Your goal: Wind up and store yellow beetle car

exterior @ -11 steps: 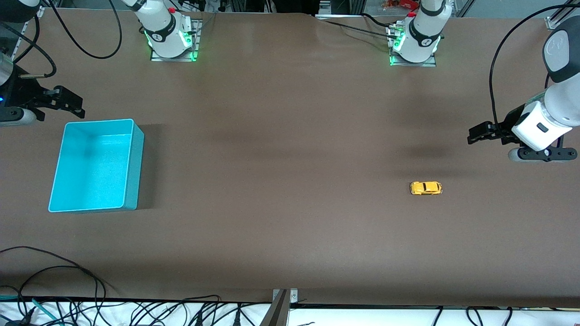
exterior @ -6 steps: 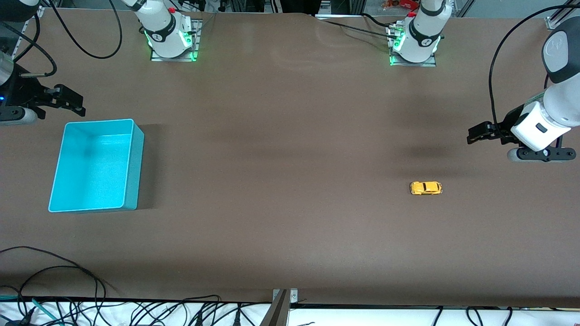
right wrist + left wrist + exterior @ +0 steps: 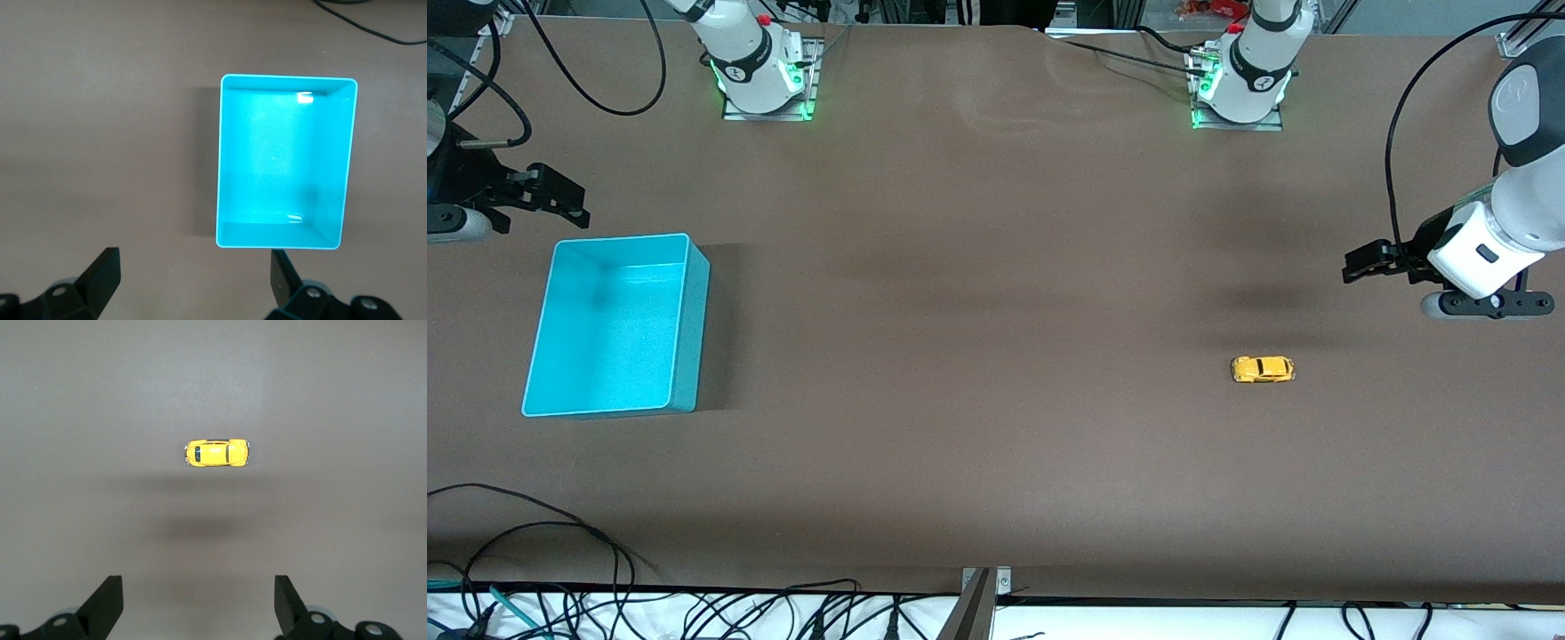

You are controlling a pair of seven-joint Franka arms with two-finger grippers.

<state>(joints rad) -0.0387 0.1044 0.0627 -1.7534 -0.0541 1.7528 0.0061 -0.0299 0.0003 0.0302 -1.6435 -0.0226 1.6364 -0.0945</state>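
I saw both sets of jaws spread wide, holding nothing. My left gripper (image 3: 1356, 265) hung at the right edge of the front view, over bare brown table (image 3: 996, 356). The yellow beetle car (image 3: 1263, 369) sat on its wheels at lower right of that frame, apart from the fingers. My right gripper (image 3: 569, 200) hung at the upper left, just above the turquoise bin (image 3: 694, 320), whose inside showed nothing.

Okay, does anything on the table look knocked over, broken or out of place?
Nothing stands out. The yellow beetle car sits upright on its wheels, and the turquoise bin stands upright and empty toward the right arm's end.
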